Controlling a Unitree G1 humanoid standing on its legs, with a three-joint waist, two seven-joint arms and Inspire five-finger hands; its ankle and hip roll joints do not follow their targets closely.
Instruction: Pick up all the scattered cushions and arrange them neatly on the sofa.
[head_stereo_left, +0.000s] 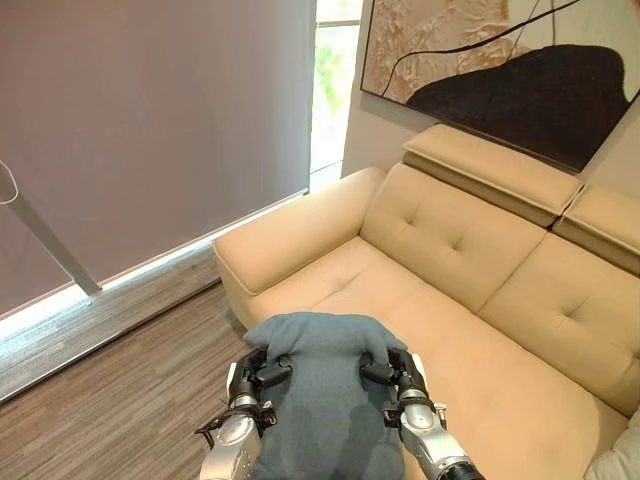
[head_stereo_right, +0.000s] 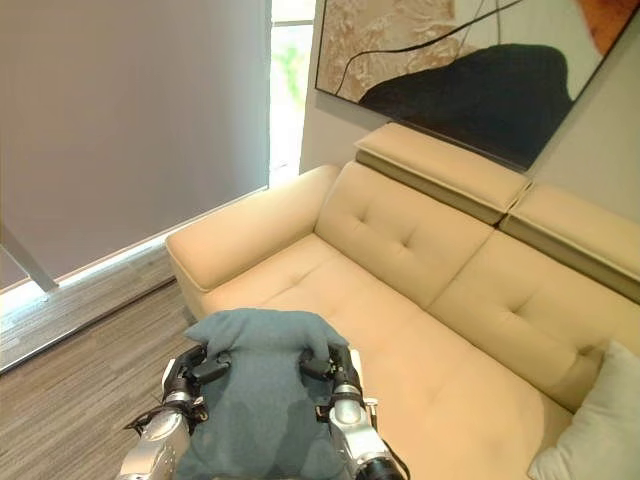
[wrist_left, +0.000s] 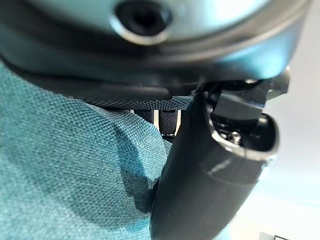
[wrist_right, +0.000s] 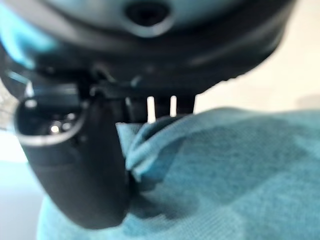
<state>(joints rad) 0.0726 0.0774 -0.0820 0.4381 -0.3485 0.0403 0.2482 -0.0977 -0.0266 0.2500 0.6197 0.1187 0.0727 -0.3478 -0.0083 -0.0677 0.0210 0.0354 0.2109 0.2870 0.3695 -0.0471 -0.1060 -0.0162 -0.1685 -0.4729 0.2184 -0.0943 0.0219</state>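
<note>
Teal cushion (head_stereo_left: 320, 400) held up between both hands, at front edge of beige sofa (head_stereo_left: 450, 300) seat, by armrest end. Left hand (head_stereo_left: 262, 368) and right hand (head_stereo_left: 392, 370) curl fingers into its upper corners.

Right eye view: pale grey cushion (head_stereo_right: 600, 425) on sofa seat at far end from armrest.

Left wrist view: thumb (wrist_left: 210, 170) pressed into teal weave.

Right wrist view: thumb (wrist_right: 80, 160) pinching fabric fold.

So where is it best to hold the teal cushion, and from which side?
By its two side edges, one hand from each side, as now: the left hand and right hand pinch the cushion near its top corners. It is wide and soft, so a one-sided grip would probably let it sag.
</note>
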